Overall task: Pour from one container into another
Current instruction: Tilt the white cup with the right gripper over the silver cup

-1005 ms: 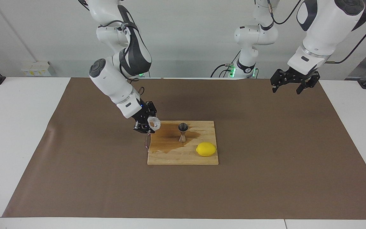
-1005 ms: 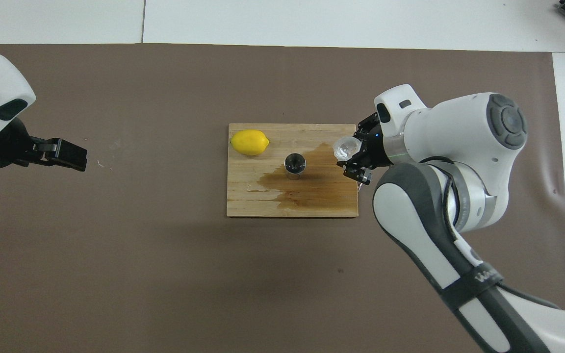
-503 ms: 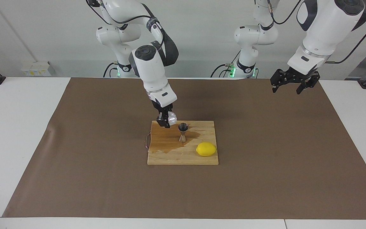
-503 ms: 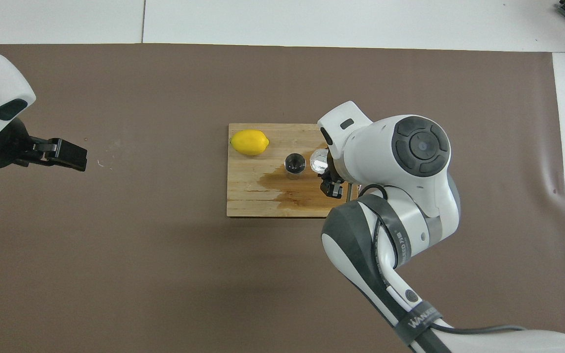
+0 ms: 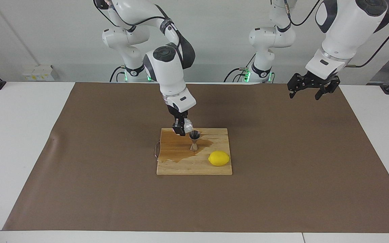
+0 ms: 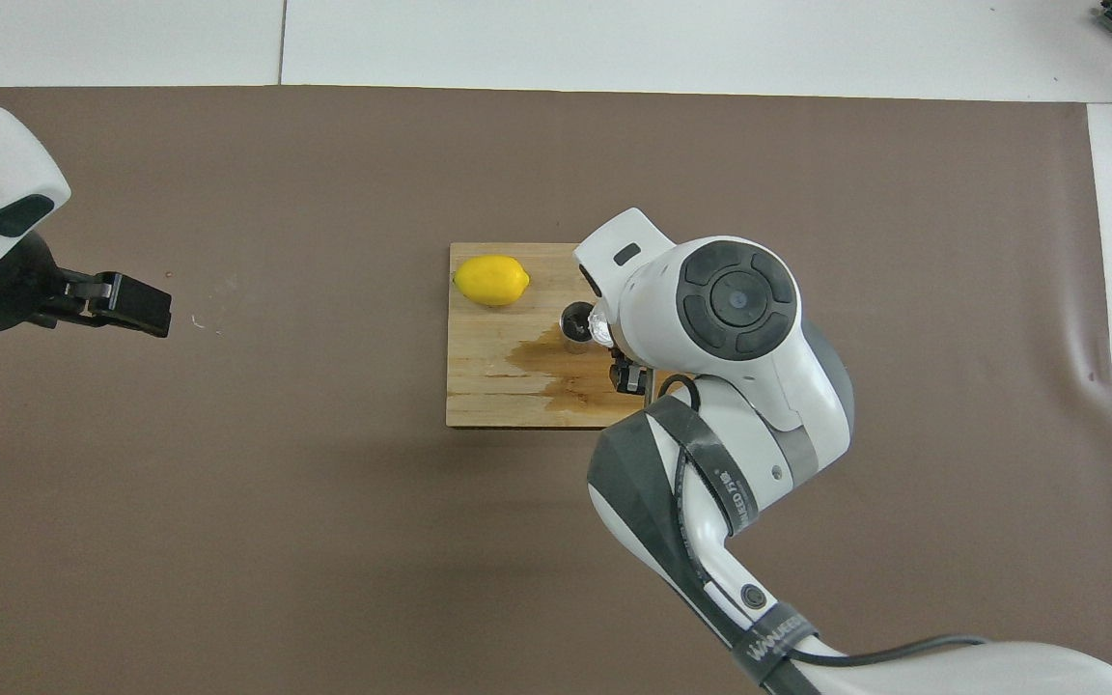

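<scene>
The plastic cup is clamped in the right gripper, tipped on its side in the air just above the rim of the jigger, toward the right arm's end of it. The jigger stands upright on the cutting board, in a dark wet stain that spreads across the wood. A lemon lies on the same board, farther from the robots than the jigger and toward the left arm's end. The board sits on a brown mat. The left gripper hangs with its fingers wide apart and empty, well away from the jigger, over the mat's corner at the left arm's end; that arm waits.
</scene>
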`<state>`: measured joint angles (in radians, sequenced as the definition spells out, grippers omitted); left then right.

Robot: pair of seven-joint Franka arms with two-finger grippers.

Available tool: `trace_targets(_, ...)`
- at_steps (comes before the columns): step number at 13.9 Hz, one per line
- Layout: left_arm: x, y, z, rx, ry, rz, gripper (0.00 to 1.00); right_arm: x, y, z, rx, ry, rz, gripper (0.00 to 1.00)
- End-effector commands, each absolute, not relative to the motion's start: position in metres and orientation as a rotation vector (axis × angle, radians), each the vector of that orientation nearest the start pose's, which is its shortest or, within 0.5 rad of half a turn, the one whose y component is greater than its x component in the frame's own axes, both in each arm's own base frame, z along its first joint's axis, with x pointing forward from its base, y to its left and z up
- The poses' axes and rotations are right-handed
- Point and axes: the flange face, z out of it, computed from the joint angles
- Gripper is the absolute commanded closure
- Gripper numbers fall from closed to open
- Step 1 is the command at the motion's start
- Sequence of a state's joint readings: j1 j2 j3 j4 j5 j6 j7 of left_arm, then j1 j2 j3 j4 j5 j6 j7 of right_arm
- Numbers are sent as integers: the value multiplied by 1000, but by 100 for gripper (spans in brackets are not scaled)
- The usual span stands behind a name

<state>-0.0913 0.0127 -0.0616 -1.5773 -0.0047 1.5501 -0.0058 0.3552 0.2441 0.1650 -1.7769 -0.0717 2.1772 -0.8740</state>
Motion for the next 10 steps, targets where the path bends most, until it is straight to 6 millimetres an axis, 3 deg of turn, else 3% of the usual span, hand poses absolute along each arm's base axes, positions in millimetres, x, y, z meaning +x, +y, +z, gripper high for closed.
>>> trace_targets(1,542,-83,614,-3147,225,75,0,565,311,444,-2442,-2091,-216,99)
trace_targets(6,542,-83,614,-3147,225,75,0,568,310,448,-2451,-2127,-180,100)
trace_targets(10,542,-83,613,-3147,225,77,0,574,326,451,-2442,-2175,-129,100)
